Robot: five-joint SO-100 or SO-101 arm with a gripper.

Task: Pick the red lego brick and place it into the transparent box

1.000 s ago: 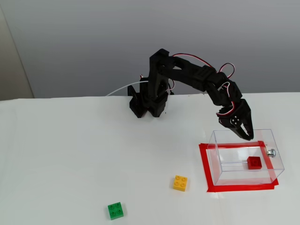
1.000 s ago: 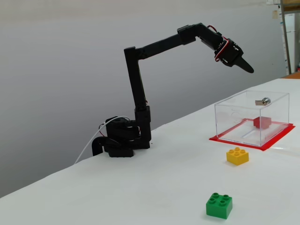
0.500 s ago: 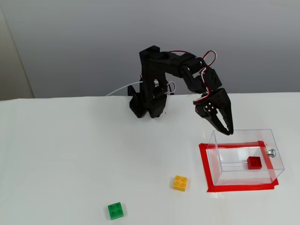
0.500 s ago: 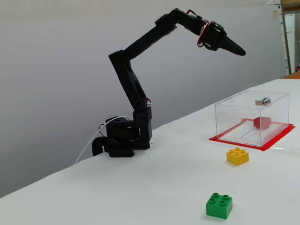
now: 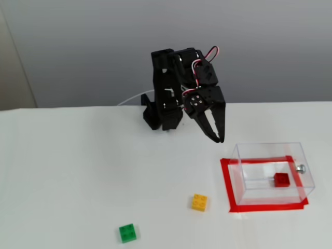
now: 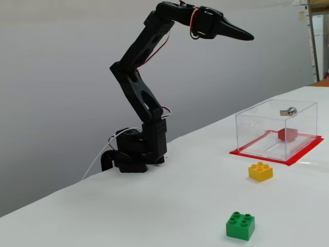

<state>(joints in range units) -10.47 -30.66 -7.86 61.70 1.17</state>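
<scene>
Red lego brick (image 5: 282, 179) studs-up (square), inside transparent box (image 5: 270, 150)

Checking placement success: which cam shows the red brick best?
The fixed view looking down from the front: the red lego brick is seen through the open top of the transparent box, resting on its floor. In the side fixed view the brick shows only through the clear wall.

A yellow brick (image 5: 199, 202) and a green brick (image 5: 127, 233) are seen loose on the white table (image 5: 78, 171), well apart from each other, studs up. A red tape rectangle (image 5: 231, 192) is stuck flat on the tabletop, near the yellow one. Behind it all, a plain grey wall (image 6: 61, 62) is seen.
</scene>
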